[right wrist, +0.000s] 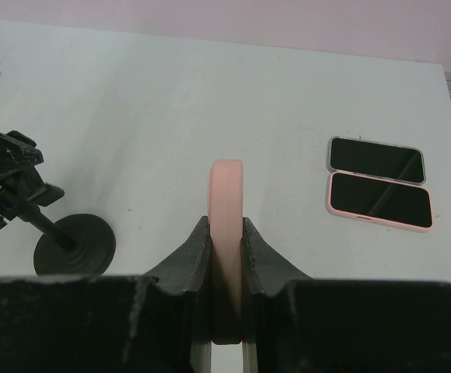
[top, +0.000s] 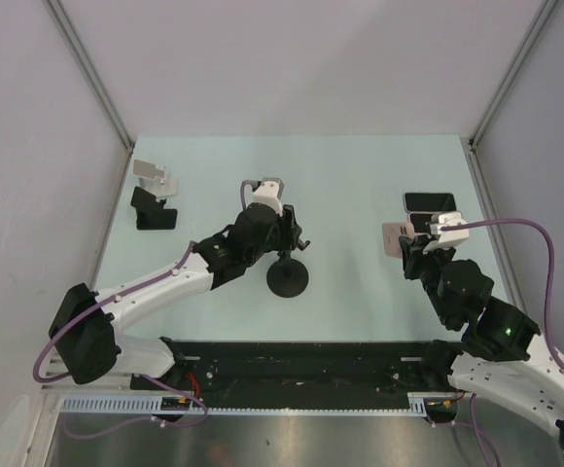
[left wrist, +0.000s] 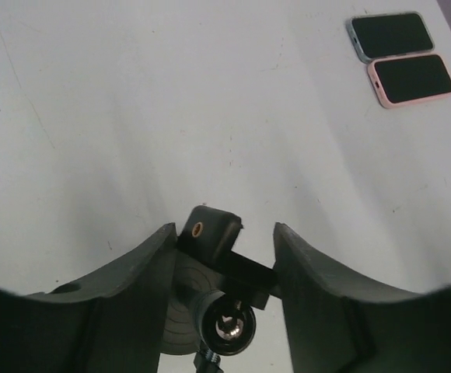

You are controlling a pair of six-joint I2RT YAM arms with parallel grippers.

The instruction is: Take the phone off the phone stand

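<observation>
Clock positions read on the table [top: 360, 175] in the top view.

At 3 o'clock: right gripper [right wrist: 226, 227] pressed onto a pink-cased phone [right wrist: 227, 183], pinching it by its two faces, edge up, well apart from the phone stand [top: 288, 278].

At centre: left gripper [left wrist: 224, 231] spread, straddling the stand's clamp head; contact with either finger not resolvable.

At 2 o'clock, near the right edge: grey-cased phone [right wrist: 377, 159] and flat pink phone [right wrist: 379, 200], face up, long sides side by side.

At 10 o'clock, near the left edge: white stand [top: 154, 175] and small black stand [top: 153, 209].

Bare surface along the far edge from 11 to 1 o'clock, and between the two arms.
</observation>
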